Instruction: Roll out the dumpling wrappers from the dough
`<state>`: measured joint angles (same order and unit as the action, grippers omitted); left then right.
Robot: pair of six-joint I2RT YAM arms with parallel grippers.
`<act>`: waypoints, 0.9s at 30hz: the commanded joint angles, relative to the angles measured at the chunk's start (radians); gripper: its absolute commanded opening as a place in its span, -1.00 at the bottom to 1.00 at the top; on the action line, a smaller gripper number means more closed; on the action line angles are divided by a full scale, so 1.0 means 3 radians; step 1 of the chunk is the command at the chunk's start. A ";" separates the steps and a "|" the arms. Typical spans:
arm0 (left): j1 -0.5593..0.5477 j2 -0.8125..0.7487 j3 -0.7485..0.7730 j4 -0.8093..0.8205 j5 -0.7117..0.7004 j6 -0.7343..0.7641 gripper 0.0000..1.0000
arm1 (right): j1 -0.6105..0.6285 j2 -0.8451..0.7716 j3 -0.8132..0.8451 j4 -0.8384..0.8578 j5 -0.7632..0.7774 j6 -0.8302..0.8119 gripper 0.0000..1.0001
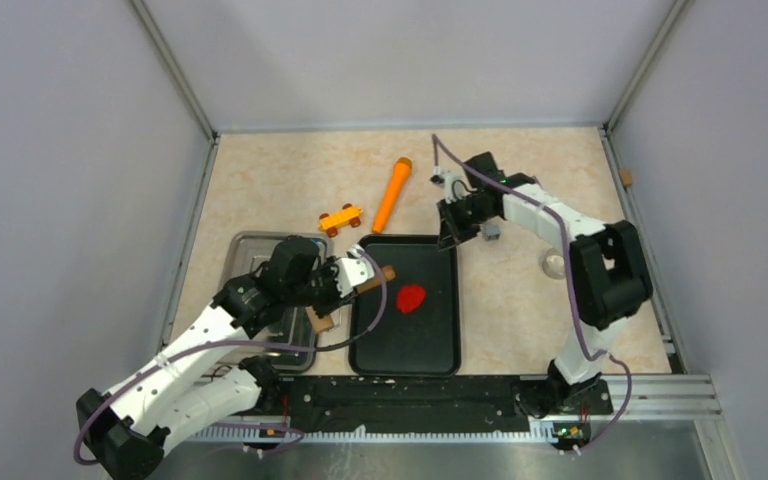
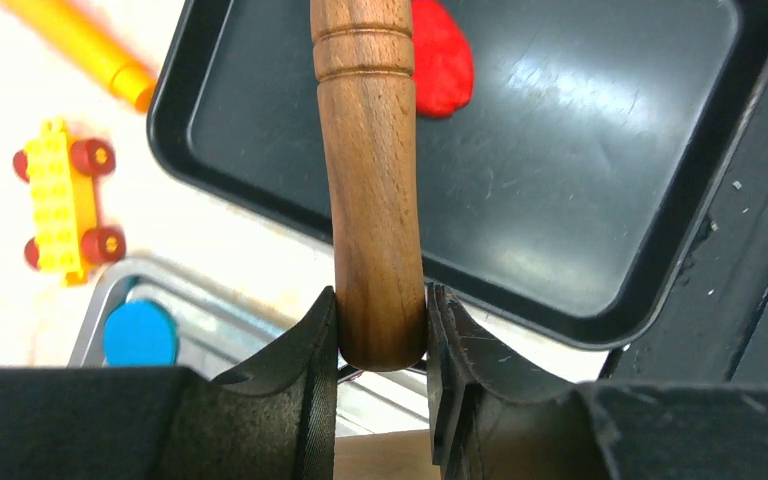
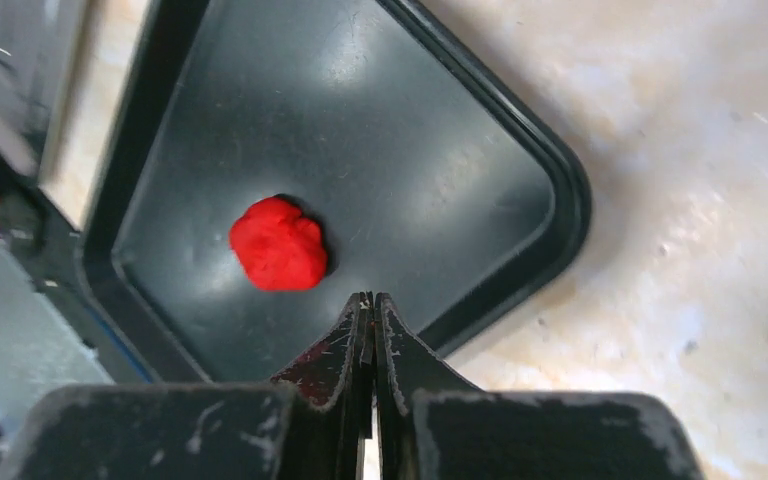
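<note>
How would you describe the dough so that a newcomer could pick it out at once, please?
Find the black tray at the near middle of the table. On its floor lies the dough, a small rounded lump. It is the only bright red, soft thing there, unlike the wooden rolling pin, the orange stick and the yellow toy car nearby.

L tool (image 2: 381, 320) clamped mid-width, R tool (image 3: 372, 300) pinched fully shut.

Bright red dough (image 1: 412, 297) on a glossy black tray (image 1: 438, 352); brown wooden rolling pin (image 2: 372, 180); yellow, red-wheeled toy car (image 1: 341, 219); mottled beige table (image 1: 520, 170).
</note>
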<state>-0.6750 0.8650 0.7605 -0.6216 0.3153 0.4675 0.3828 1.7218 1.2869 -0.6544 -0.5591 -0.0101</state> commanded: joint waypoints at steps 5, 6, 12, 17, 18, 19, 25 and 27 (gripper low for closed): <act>0.0090 -0.0411 -0.0065 -0.0353 -0.0353 0.0172 -1.00 | 0.0355 0.0563 0.0552 0.0365 0.0668 -0.0090 -1.00; 0.0110 -0.0415 -0.0075 -0.0336 -0.0382 0.0173 -1.00 | 0.0381 0.0616 0.0575 0.0401 0.0738 -0.0062 -1.00; 0.0291 -0.0403 -0.0022 -0.0133 -0.0484 0.0218 -1.00 | 0.0606 0.0908 0.0749 0.0474 0.1291 0.0191 -1.00; 0.0423 -0.0388 0.0042 -0.0084 -0.0521 0.0245 -1.00 | 0.0687 0.1021 0.0888 0.0478 0.1465 0.0291 -1.00; 0.0440 -0.0392 0.0043 -0.0079 -0.0521 0.0254 -1.00 | 0.0692 0.1033 0.0898 0.0482 0.1610 0.0336 -1.00; 0.0459 -0.0398 0.0046 -0.0073 -0.0524 0.0254 -1.00 | 0.0692 0.1045 0.0903 0.0491 0.1797 0.0425 -1.00; 0.0517 -0.0395 0.0058 -0.0043 -0.0437 0.0230 -1.00 | 0.0684 0.1124 0.0914 0.0520 0.2685 0.0697 -1.00; 0.0517 -0.0388 0.0058 -0.0019 -0.0412 0.0237 -1.00 | 0.0682 0.1123 0.0923 0.0531 0.2689 0.0679 -1.00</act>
<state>-0.5247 0.7509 0.7361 -0.7055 0.1673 0.5266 0.5972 2.0441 1.5082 -0.5419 0.0902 0.1547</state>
